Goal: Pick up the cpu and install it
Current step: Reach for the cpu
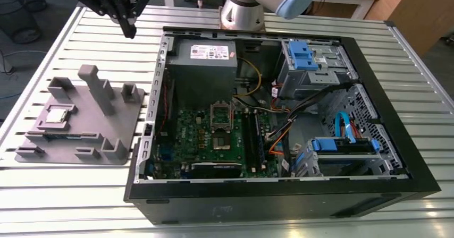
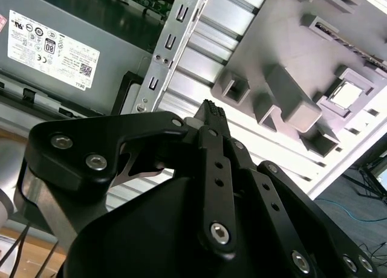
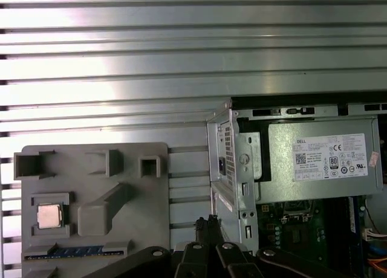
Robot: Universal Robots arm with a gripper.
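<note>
The cpu (image 1: 57,116) is a small silver square lying flat in a recess of the grey fixture plate (image 1: 120,142), at the exterior view's left, beside the open computer case. Both wrist views show it in that recess (image 2: 346,95) (image 3: 49,216). My black gripper (image 1: 129,32) hangs high over the slatted table beyond the fixture, near the case's far corner, well apart from the cpu. Its fingers meet at the tip (image 2: 211,112) (image 3: 205,223), shut with nothing between them. The motherboard's socket (image 1: 220,113) lies open inside the case.
The black case (image 1: 284,201) lies on its side with the grey power supply (image 1: 204,54), blue drive brackets (image 1: 301,54) and loose cables (image 1: 284,126) inside. One tall post rises from the fixture. The arm's base (image 1: 245,9) stands behind the case.
</note>
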